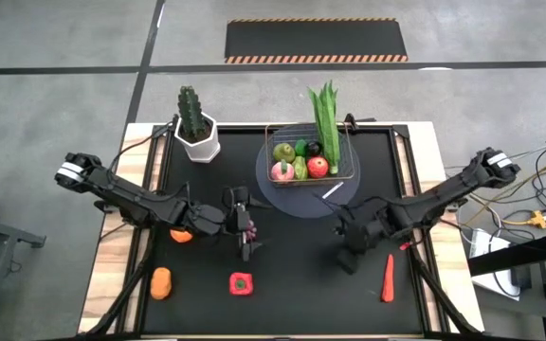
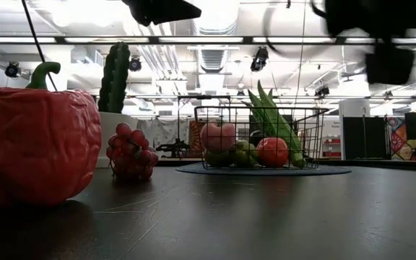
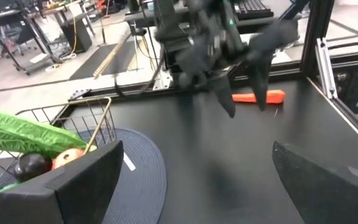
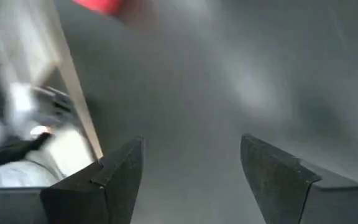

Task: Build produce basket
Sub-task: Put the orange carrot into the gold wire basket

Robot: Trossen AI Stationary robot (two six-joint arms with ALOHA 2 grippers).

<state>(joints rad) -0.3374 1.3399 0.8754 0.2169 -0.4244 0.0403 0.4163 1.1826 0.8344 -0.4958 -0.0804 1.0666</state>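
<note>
The wire basket (image 1: 341, 170) stands on a round grey disc (image 1: 282, 197) at the table's far middle. It holds a long leafy green (image 1: 325, 118) and small green, pink and red produce (image 1: 300, 166). Red grapes (image 2: 131, 152) rest on the table under my open left gripper (image 1: 245, 225), which hangs above them and points toward the table's right. A red pepper (image 1: 242, 282), two orange pieces (image 1: 162, 282) (image 1: 182, 234) and a red-orange carrot (image 1: 388, 278) lie on the table. My right gripper (image 1: 349, 251) hovers open to the carrot's left, with nothing between its fingers.
A green cactus in a white pot (image 1: 197, 133) stands at the far left, beside the basket. In the left wrist view, bare dark tabletop (image 3: 229, 162) lies between my two grippers. The low view shows the pepper (image 2: 35, 144) close to the near edge.
</note>
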